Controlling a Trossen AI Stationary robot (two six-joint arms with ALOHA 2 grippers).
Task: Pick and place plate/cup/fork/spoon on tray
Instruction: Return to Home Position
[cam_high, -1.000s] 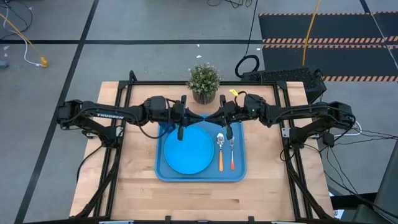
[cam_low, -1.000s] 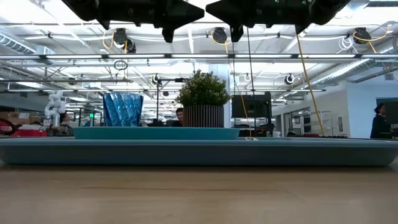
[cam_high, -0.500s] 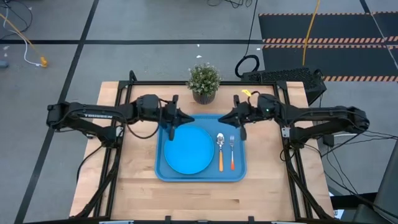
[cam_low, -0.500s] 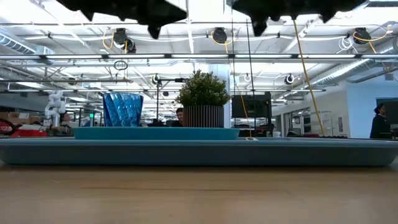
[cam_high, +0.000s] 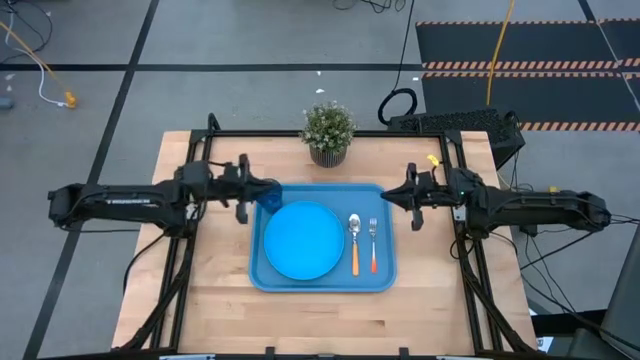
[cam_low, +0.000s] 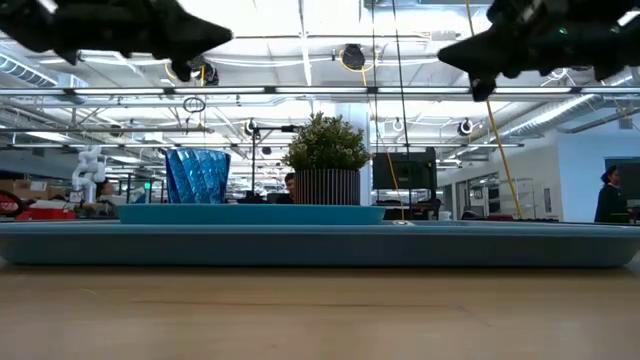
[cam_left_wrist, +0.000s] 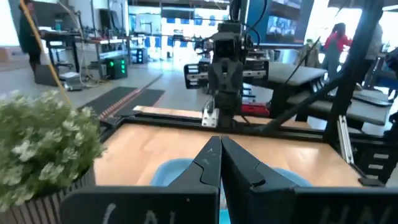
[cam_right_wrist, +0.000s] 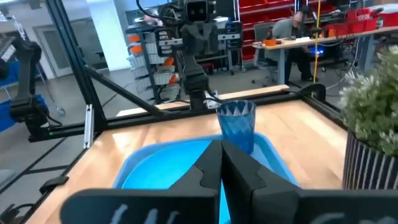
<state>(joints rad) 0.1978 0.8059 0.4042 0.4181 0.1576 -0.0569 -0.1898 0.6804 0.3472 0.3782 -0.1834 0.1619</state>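
Left gripper (cam_left_wrist: 219, 142) closed, faceted translucent cup (cam_right_wrist: 236, 123), smooth round plate (cam_high: 303, 240), rimmed tray (cam_high: 385, 275)

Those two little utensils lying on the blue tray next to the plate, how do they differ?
The spoon ends in an oval silver bowl, the fork in tines. The spoon's handle is yellow-orange, the fork's redder. The spoon lies next to the plate, the fork beyond it. Both lie parallel on the tray.

No text can be read with confidence, white lettering runs along the left arm (cam_high: 125, 197) in the high view, too small to make out, other labels, numbers and signs equally illegible
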